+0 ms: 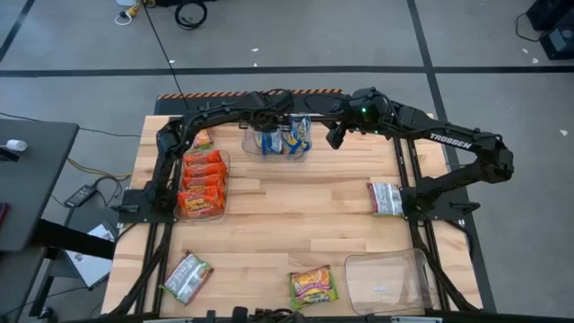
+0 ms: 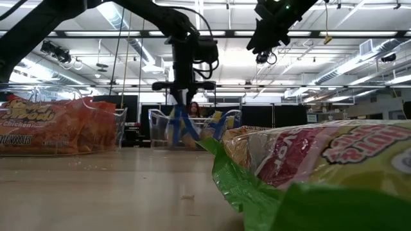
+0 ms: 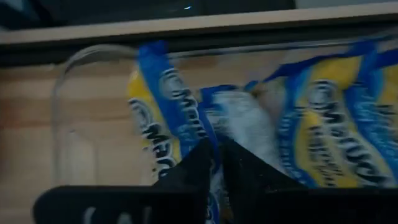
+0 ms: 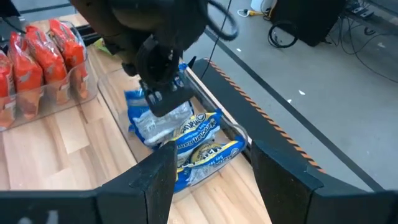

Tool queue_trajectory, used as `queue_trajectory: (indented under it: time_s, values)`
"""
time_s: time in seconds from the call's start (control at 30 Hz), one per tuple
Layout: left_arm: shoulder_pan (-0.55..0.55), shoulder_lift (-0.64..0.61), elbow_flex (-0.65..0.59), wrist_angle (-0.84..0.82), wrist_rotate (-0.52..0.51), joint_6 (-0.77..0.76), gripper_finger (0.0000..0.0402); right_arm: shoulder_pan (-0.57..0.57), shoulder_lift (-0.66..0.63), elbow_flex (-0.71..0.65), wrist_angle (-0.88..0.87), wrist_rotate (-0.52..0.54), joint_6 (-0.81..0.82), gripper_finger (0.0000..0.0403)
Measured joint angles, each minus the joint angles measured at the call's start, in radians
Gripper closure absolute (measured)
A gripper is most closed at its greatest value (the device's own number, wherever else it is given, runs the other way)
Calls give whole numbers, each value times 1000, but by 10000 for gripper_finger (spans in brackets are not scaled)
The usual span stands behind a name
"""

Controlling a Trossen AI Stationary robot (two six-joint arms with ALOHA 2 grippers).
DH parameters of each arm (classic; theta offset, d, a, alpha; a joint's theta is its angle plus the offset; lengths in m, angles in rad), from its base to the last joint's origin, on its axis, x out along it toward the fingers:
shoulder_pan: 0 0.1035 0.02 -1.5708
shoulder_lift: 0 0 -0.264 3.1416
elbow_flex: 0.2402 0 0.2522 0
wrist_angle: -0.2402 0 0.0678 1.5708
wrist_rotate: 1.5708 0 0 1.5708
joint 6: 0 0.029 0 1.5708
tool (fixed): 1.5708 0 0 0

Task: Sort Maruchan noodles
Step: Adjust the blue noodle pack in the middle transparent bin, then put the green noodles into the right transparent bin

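1. The blue-and-yellow Maruchan packets (image 1: 285, 136) stood on edge in a clear plastic tray (image 1: 247, 144) at the far middle of the table, their long axes running roughly upright and leaning against one another. The wrappers were crinkly film, flat and rectangular.
2. The orange-red packets (image 1: 203, 182) were stacked on edge in a second clear tray (image 1: 223, 161) on the left side, with their long axes lying across the tray.
3. A silver-white packet with red (image 1: 387, 198) lay flat near the right edge, long axis running left to right. Another silver-white packet (image 1: 187, 277) lay flat at the near left, tilted.
4. A yellow-green packet with pink (image 1: 313, 286) lay flat at the near middle. Just to its right was an empty clear tray (image 1: 387, 280) with rounded corners.
5. The left gripper (image 3: 216, 163) was lowered into the far tray among the blue-and-yellow packets. Its fingers (image 3: 194, 168) were drawn almost together, with only a thin slit between them. Wrapper film showed at the tips, but a firm pinch could not be confirmed.
6. The right gripper (image 4: 208, 168) hung above the table just right of the far tray, fingers spread and holding nothing.
7. The table (image 1: 296, 224) was pale butcher-block wood.
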Motion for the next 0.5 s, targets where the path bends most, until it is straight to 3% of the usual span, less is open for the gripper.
queue_trajectory:
  time_s: [0.27, 0.5]
  values:
    - [-2, 0, 2, 49, 0, 65, 287, 1, 0, 1, -70, 0, -24, 192]
    - [2, -52, 48, -7, 49, 265, 268, 3, -2, 52, -410, -15, 4, 192]
